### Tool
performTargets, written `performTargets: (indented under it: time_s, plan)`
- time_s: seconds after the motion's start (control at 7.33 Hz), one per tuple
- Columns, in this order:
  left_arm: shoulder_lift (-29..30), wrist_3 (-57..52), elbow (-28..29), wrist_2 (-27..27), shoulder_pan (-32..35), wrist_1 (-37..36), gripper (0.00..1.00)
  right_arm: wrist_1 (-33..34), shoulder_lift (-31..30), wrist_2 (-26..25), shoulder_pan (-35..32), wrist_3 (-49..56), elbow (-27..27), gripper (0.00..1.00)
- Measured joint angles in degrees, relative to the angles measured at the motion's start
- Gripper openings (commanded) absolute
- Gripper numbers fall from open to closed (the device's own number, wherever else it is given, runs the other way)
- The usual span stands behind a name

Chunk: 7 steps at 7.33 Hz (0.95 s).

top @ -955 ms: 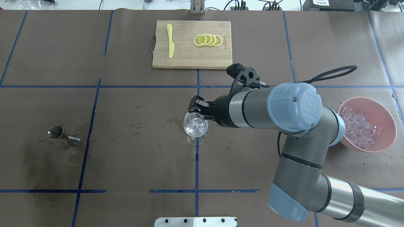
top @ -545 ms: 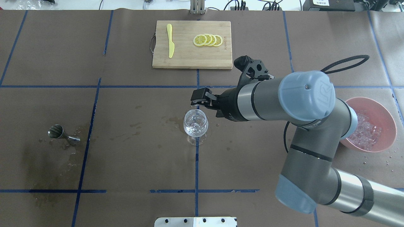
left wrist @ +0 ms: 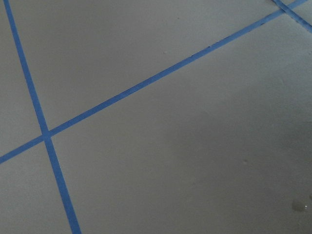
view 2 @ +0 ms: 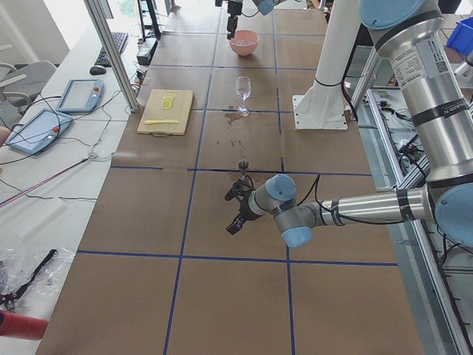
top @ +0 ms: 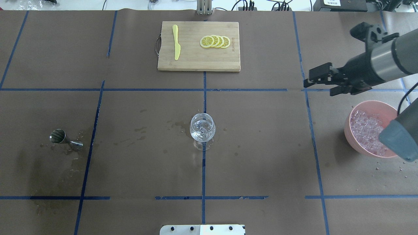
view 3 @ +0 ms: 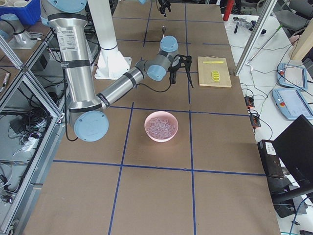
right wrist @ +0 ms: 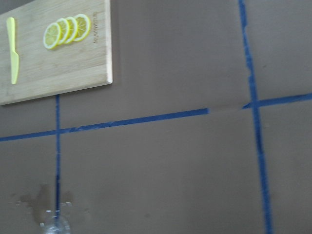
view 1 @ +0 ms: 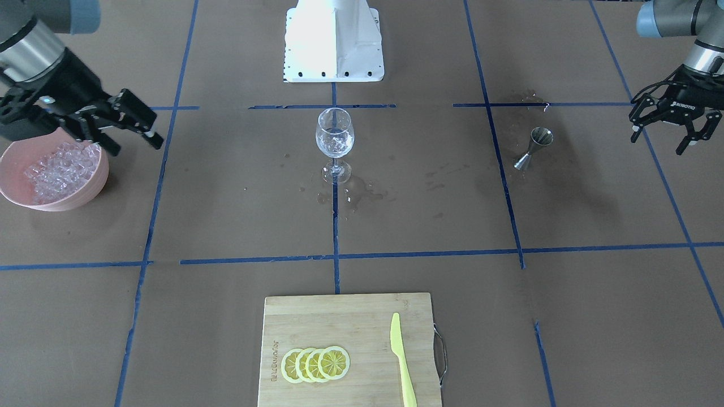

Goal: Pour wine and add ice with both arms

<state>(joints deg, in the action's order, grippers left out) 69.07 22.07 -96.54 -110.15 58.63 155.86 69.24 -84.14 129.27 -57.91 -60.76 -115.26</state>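
A clear stemmed wine glass (top: pixel 202 129) stands at the table's middle with some ice cubes in it; it also shows in the front view (view 1: pixel 335 135). A heap of ice (top: pixel 365 130) fills a pink bowl (top: pixel 372 103) at the right. My right gripper (top: pixel 317 85) is open and empty. It hovers just beyond the bowl's far-left side, well right of the glass, and shows in the front view (view 1: pixel 136 146) too. My left gripper (view 1: pixel 659 141) is open and empty, fingers pointing down, out past the steel jigger (view 1: pixel 531 148). It is outside the overhead view.
A bamboo cutting board (top: pixel 196 58) at the table's far middle holds lemon slices (top: pixel 215 41) and a yellow knife (top: pixel 176 42). Wet stains lie around the glass and the jigger (top: pixel 60 137). The white robot base (view 1: pixel 334 39) is at the near edge.
My right gripper was over the glass's rim one second ago. It has drawn back to the right and now hovers by the pink bowl. The glass and jigger have not moved.
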Motion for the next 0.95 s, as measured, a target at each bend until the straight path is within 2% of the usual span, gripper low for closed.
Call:
performTargets:
  time_s: [0.14, 0.41, 0.68, 0.95]
  plan:
    - [3.23, -4.61, -0.08, -3.61, 4.93, -6.56, 1.00, 0.15, -3.16, 0.76, -4.30, 11.95, 3.44, 1.00]
    - [8.12, -9.96, -0.29, -10.49, 12.47, -17.69, 1.00, 0.27, -5.72, 1.77, -12.56, 31.41, 12.06, 1.00]
    - [11.61, -11.36, -0.98, -15.93, 16.63, -27.46, 1.00, 0.55, -5.80, 4.10, -19.49, 45.49, 20.62, 1.00]
    - [15.00, -16.75, -2.90, -20.10, 20.75, -40.36, 1.00, 3.68, -5.53, 4.40, -23.44, 56.42, 25.47, 1.00]
